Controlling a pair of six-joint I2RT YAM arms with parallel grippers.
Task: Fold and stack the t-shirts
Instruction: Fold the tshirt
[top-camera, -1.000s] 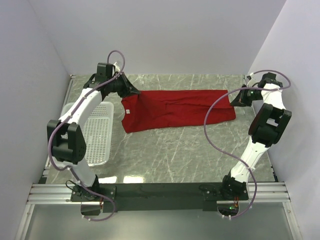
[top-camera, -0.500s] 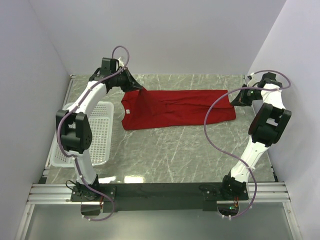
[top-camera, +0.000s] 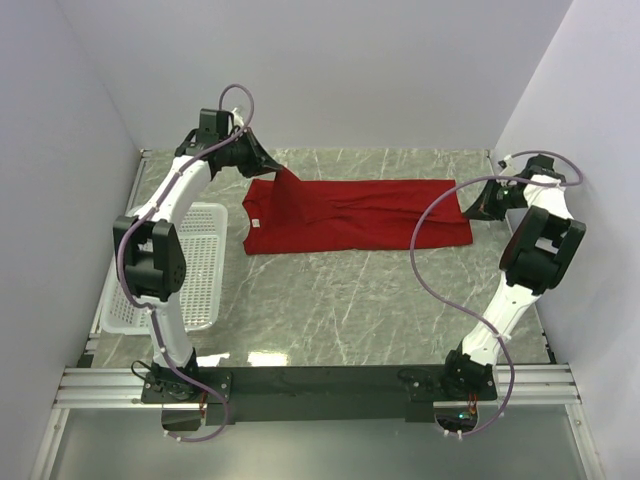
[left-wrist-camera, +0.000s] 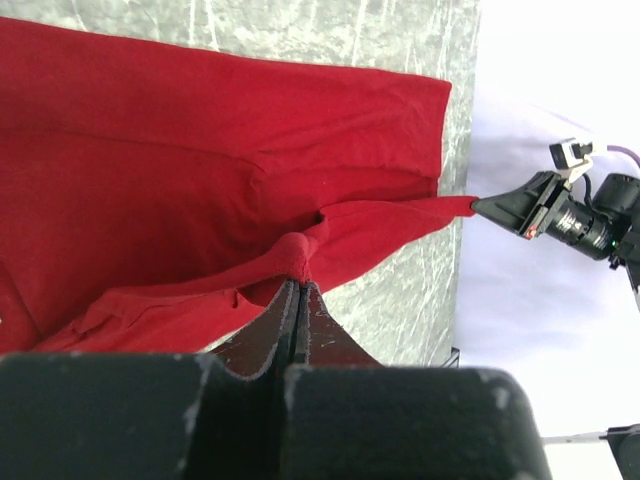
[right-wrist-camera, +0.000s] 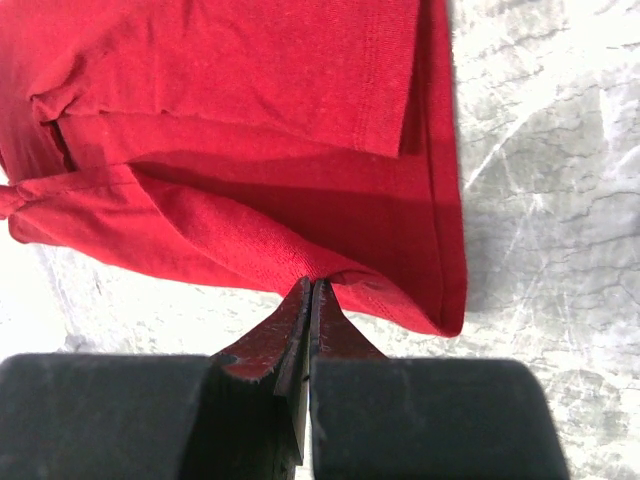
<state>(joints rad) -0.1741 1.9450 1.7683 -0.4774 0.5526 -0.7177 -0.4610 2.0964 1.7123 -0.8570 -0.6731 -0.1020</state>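
The red shirt (top-camera: 355, 215) lies spread lengthwise across the far half of the table (top-camera: 350, 310), its neck end to the left, just beside the white basket (top-camera: 195, 270) but apart from it. The left claw (left-wrist-camera: 297, 288) is closed on a pinch of cloth at the shirt's far left corner and holds it in a small peak above the table. The right claw (right-wrist-camera: 310, 290) is closed on the far right edge, drawing out a pointed corner. A stretched fold of cloth runs between the two claws.
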